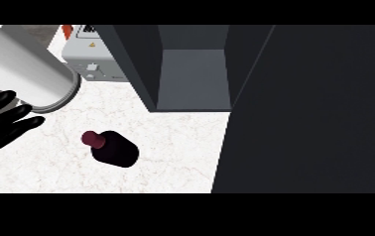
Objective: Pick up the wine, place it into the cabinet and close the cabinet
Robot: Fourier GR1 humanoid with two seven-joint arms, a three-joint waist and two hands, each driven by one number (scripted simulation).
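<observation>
At the left edge, the left hand (13,118) shows black fingers (22,112) spread and released, holding nothing, partly cut off. Near it, the wine (111,148) stands on the white surface (176,150), its red cap tipped toward far left. Farther right, the open cabinet (192,76) with its dark door (307,121); the right hand is hidden.

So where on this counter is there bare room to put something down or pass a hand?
Bare counter lies in front of and right of the wine bottle, up to the open cabinet door. Another strip runs between the bottle and the cabinet. The far left is crowded: the left hand, a white container and a grey box.
</observation>
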